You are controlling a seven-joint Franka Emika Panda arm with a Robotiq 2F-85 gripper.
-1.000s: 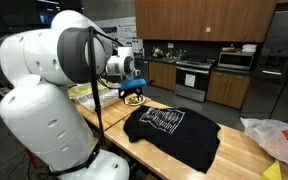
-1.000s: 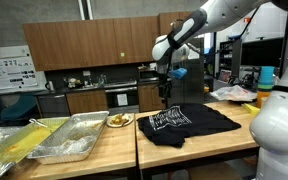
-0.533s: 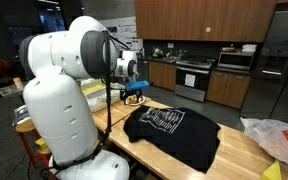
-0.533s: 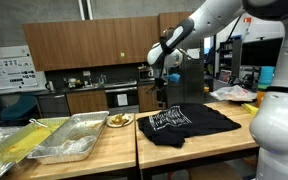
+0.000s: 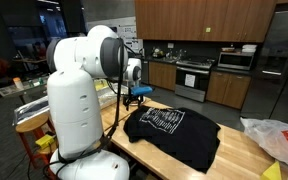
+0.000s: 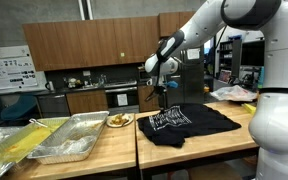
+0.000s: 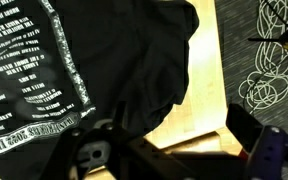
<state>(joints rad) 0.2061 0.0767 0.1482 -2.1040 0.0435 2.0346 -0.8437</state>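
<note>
A black t-shirt (image 6: pixel 184 124) with white print lies spread on the wooden table (image 6: pixel 199 150); it also shows in an exterior view (image 5: pixel 174 130). My gripper (image 6: pixel 162 100) hangs open above the shirt's edge nearest the plate, touching nothing. From the other side the gripper (image 5: pixel 136 95) sits just beyond the shirt's far corner. In the wrist view the printed shirt (image 7: pixel 74 70) fills the left, bare wood (image 7: pixel 199 100) shows beside it, and my gripper (image 7: pixel 174 150) stands with its dark jaws wide apart and nothing between them.
A plate of food (image 6: pixel 119 120) sits next to the shirt, with two metal trays (image 6: pixel 74 135) beyond it. A crumpled plastic bag (image 5: pixel 279 138) lies at the table's far end. Patterned floor (image 7: pixel 269 60) shows past the table edge. Kitchen cabinets and stove stand behind.
The arm has swung so the gripper shifted slightly toward the plate side of the shirt and a little lower. The jaws stayed open; the shirt has not moved.
</note>
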